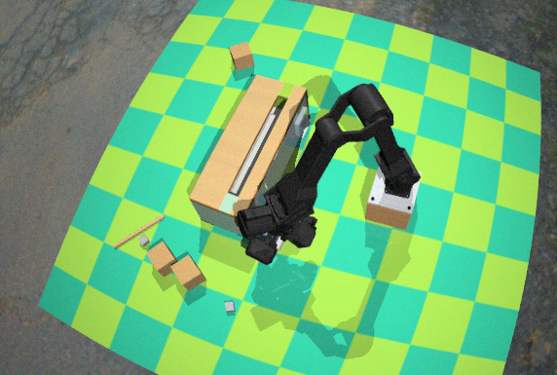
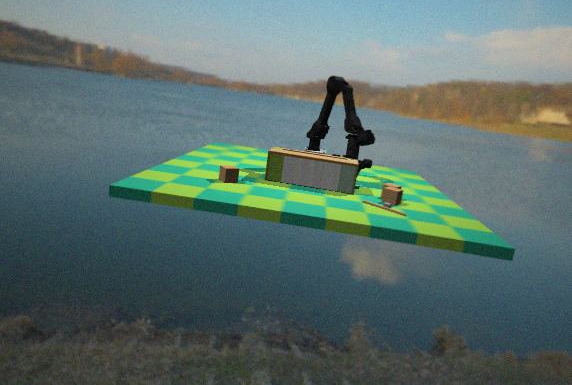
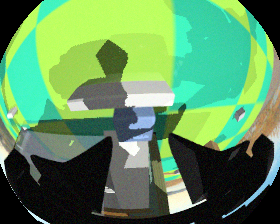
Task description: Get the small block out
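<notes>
The box [image 1: 221, 151] [image 2: 315, 172] has a wooden top with a long slot and a clear front. In the wrist view a grey sloping surface [image 3: 126, 187] leads down to a small blue block [image 3: 145, 124], which rests by a low white bar [image 3: 151, 95]. The block is outside the box, at its near end in the top view, where the gripper mostly hides it. My gripper [image 1: 281, 243] [image 3: 140, 139] is open and points down, its fingers on either side of the blue block in the wrist view, with nothing held. In the exterior view the box hides most of the gripper.
Two wooden blocks [image 1: 161, 258] [image 1: 189, 273], a thin stick [image 1: 138, 232] [image 2: 384, 208] and small grey cubes [image 1: 143, 241] [image 1: 230, 306] lie beyond the box's near end. Another wooden block [image 1: 241, 56] [image 2: 229, 175] stands by its far end. The arm's base [image 1: 388, 214] faces the clear front.
</notes>
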`<state>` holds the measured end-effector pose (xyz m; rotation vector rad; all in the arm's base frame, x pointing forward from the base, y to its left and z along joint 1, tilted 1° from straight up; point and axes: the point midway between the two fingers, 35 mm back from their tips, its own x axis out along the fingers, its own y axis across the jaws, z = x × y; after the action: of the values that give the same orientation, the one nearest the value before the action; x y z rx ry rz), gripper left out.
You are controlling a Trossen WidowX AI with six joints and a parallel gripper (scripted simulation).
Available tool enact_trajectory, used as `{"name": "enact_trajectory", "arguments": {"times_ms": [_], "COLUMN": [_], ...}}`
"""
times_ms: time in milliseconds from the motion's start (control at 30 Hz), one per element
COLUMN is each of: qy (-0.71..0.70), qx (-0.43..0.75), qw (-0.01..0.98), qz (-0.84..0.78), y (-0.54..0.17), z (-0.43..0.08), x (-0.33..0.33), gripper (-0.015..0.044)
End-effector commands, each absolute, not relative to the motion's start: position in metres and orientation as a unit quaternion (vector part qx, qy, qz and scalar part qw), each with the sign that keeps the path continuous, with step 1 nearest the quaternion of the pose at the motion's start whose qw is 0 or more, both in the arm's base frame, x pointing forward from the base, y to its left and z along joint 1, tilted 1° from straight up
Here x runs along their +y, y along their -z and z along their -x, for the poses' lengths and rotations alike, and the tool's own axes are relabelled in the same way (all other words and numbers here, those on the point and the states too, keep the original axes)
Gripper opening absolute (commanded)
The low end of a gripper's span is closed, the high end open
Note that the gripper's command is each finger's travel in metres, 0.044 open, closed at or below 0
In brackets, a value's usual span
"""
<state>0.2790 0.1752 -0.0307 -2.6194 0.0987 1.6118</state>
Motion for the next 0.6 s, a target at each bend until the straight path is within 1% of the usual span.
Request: {"name": "enact_trajectory", "arguments": {"times_ms": [0,333,567], "qy": [-0.525,-0.525,-0.525], "qx": [0.032,0.031,0.031], "qw": [0.029,0.028,0.028], "qz": [0.850,0.850,0.850], "y": [0.039,0.052,0.052], "z": [-0.277,-0.277,-0.277], "x": [0.173,0.171,0.171], "gripper": [0.0285,0.0285,0.0101]}}
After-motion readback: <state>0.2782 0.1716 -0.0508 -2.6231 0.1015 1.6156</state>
